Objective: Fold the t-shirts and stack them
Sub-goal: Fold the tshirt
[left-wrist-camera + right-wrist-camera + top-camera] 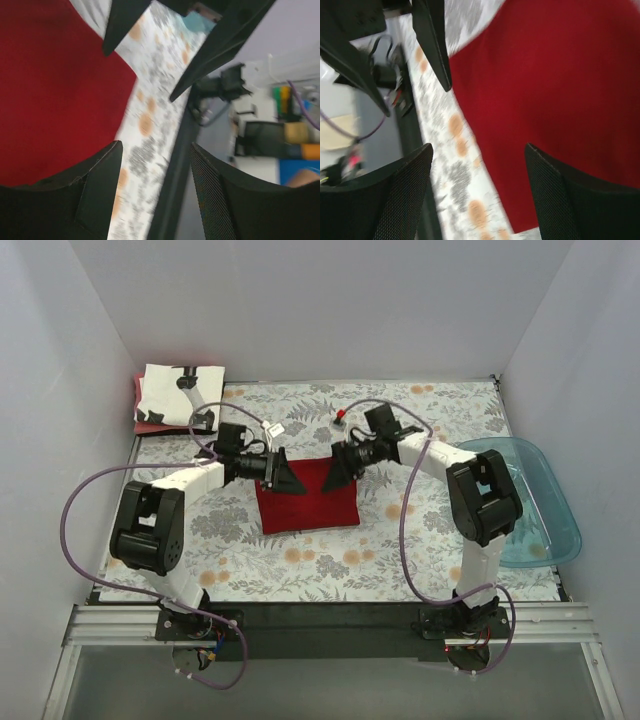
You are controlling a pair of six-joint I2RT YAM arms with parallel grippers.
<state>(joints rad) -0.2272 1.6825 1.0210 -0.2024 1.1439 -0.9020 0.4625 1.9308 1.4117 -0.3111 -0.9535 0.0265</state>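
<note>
Squarely folded, the dark red t-shirt [308, 505] lies flat.

Text, brands, numbers: none was legible in any view.
Print on the white t-shirt [178, 390]: black blotches, not letters.
Background clutter [295, 132] in the left wrist view: too blurred to read.

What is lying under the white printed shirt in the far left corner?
A reddish-pink shirt lies under the white shirt; only its left and near edges show. The rest is covered, so its fold cannot be seen.
</note>
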